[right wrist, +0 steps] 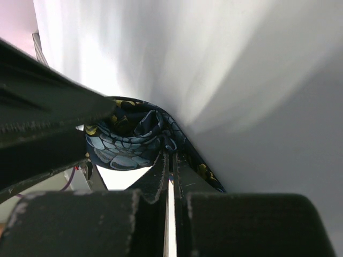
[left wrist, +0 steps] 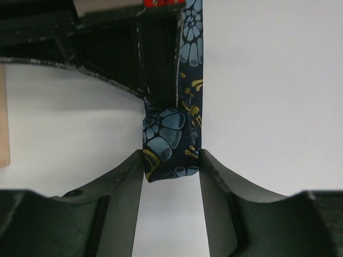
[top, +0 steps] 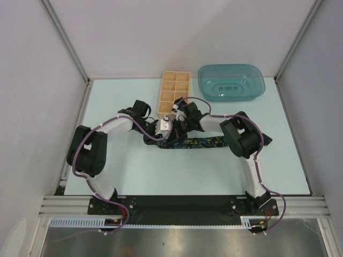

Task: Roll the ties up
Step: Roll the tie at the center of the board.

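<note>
A dark navy tie (top: 198, 142) with a blue and yellow pattern lies stretched left to right across the middle of the table. Its left end is folded into a small roll (left wrist: 170, 143). My left gripper (left wrist: 170, 160) is closing on the sides of that roll. My right gripper (right wrist: 170, 154) is pinched shut on the tie's fabric at the roll (right wrist: 128, 140), right beside the left gripper. In the top view both grippers (top: 174, 126) meet over the tie's left end.
A wooden compartmented box (top: 173, 95) stands just behind the grippers. A teal plastic tray (top: 231, 82) sits at the back right. Grey walls and metal posts enclose the table on three sides.
</note>
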Controlling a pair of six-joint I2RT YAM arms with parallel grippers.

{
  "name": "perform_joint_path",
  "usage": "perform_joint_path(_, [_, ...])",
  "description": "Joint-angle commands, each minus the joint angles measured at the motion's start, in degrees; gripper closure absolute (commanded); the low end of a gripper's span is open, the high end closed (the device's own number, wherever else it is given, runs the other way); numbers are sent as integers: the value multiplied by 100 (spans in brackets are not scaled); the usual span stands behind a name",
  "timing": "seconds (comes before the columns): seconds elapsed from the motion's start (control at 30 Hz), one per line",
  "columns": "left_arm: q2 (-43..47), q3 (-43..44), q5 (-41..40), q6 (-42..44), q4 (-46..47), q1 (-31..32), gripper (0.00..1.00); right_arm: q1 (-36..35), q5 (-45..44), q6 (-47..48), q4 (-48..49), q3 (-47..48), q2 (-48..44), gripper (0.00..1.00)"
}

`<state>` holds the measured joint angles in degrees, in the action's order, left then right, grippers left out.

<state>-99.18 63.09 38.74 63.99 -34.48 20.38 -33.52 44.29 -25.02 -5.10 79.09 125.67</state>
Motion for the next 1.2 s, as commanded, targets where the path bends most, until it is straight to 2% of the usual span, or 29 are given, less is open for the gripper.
perform_joint_path(0.0, [-93,370,195,-88,-164,255,51,47,-395,128,-369,-157,2,100])
perform_joint_path(0.23, [-365,599,134,-316,-208,475,59,73,-281,-3,-298,-201,11,100])
perform_joint_path(0.63, [-1007,915,-823,-616,-401,924,65,135,97,-346,45,-385,-95,100])
perform_joint_path(0.8, [-1139,872,-1228,-370,-674,915,68,275,211,-355,-140,-508,-314,91])
perform_joint_path(0.83, [-1148,846,-1272,-361,-674,915,69,302,255,-355,-166,-535,-367,84])
perform_joint_path(0.97, [-1236,854,-1308,-325,-753,906,69,434,457,-171,-420,-553,-578,70])
perform_joint_path(1.07, [-1253,889,-1299,-299,-762,915,69,539,598,-117,-527,-552,-710,67])
perform_joint_path(1.17, [-1262,916,-1273,-317,-762,915,69,548,712,-459,-246,-631,-789,66])
